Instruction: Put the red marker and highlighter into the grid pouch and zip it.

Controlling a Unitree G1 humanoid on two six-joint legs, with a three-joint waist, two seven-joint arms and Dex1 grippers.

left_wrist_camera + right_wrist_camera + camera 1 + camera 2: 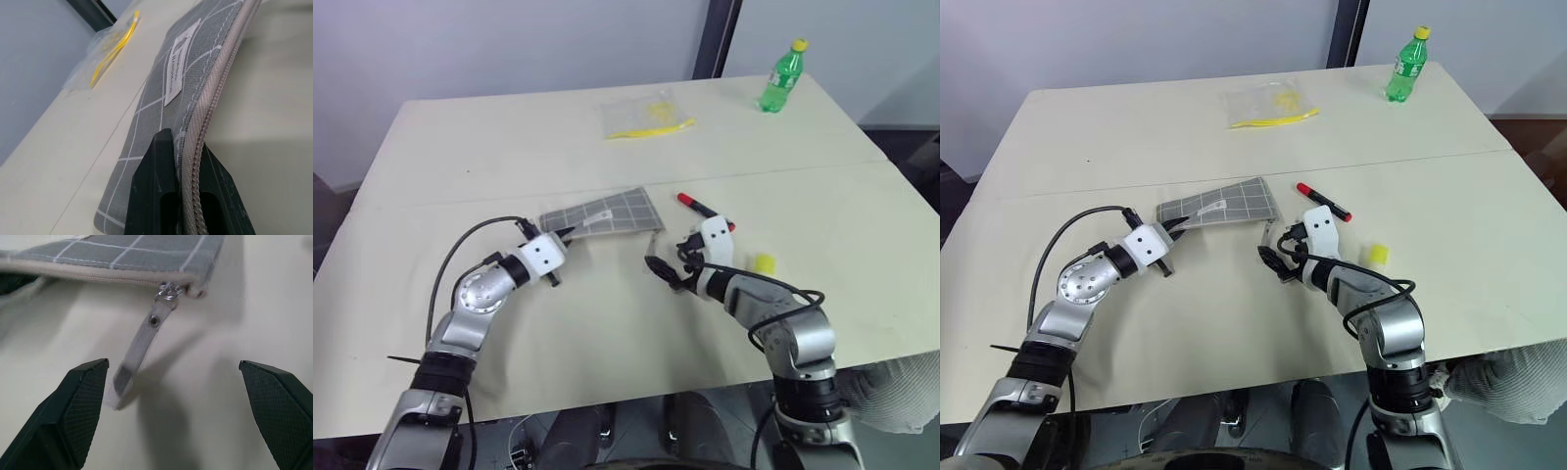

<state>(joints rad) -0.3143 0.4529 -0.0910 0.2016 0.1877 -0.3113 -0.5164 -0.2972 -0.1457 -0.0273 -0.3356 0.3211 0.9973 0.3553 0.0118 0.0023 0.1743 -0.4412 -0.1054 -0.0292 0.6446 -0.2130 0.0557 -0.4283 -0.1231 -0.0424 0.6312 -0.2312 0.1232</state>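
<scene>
The grey grid pouch point(607, 212) is held tilted just above the table, with my left gripper point(188, 142) shut on its zipper edge at its left end. The zipper looks closed along the edge, and its slider sits at the pouch's right corner. A translucent pull tab point(142, 347) hangs down from that corner. My right gripper point(668, 272) is open just below it, the tab near one finger point(80, 396) and not pinched. The red marker point(700, 208) lies on the table beside the right wrist. The pale-yellow highlighter point(764, 262) lies to its right.
A clear plastic bag point(646, 117) with a yellow zip strip along its edge lies at the table's far middle. A green bottle point(781, 76) stands at the far right corner. A seam point(460, 196) runs across the table behind the pouch.
</scene>
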